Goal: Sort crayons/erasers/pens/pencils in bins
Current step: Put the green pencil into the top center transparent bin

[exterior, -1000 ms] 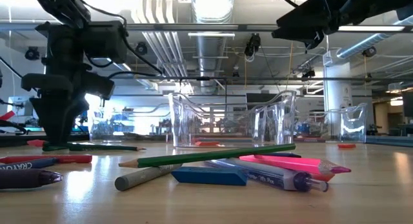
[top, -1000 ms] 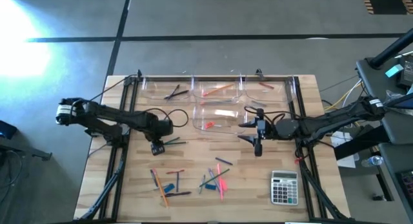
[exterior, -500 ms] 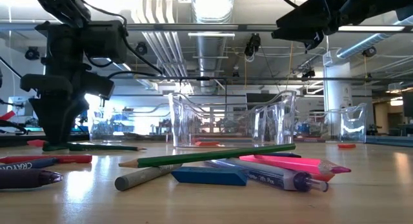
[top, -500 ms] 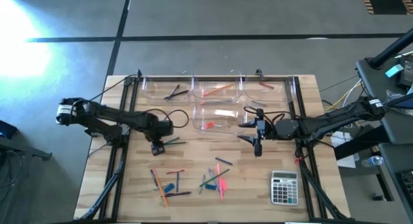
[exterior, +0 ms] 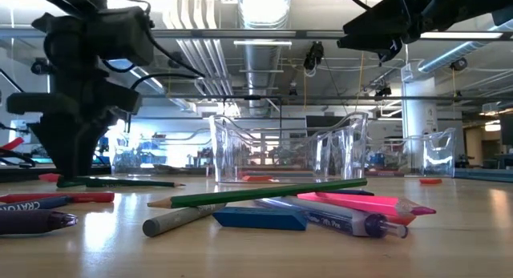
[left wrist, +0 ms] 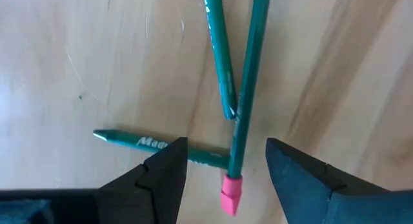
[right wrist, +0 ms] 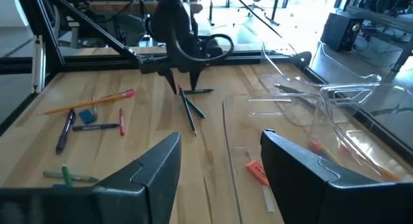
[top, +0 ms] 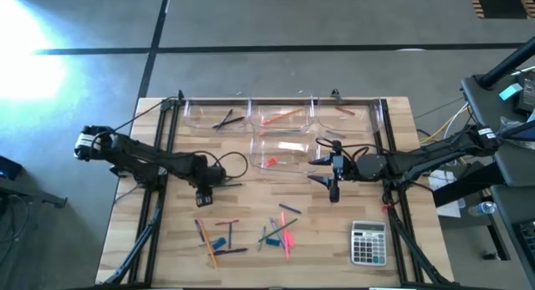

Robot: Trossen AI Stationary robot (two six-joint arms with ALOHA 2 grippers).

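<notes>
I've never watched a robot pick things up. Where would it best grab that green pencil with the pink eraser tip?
Probably from straight above, across the shaft just above the pink tip: the green pencil lies flat, and the open left gripper already straddles it there, right where a short green stick meets it.

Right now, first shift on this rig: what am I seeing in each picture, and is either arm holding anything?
Two dark robot arms work at a wooden table. One picture looks straight down, one looks level across the tabletop, and two come from cameras on the wrists. The left gripper is down at the table, open, straddling a green pencil with a pink eraser tip that lies across two other green sticks. It holds nothing. The right gripper hovers open and empty beside the clear bins, which hold a few items already. Loose pens, pencils and crayons lie scattered at the near side, and a grey calculator lies in the corner.
</notes>
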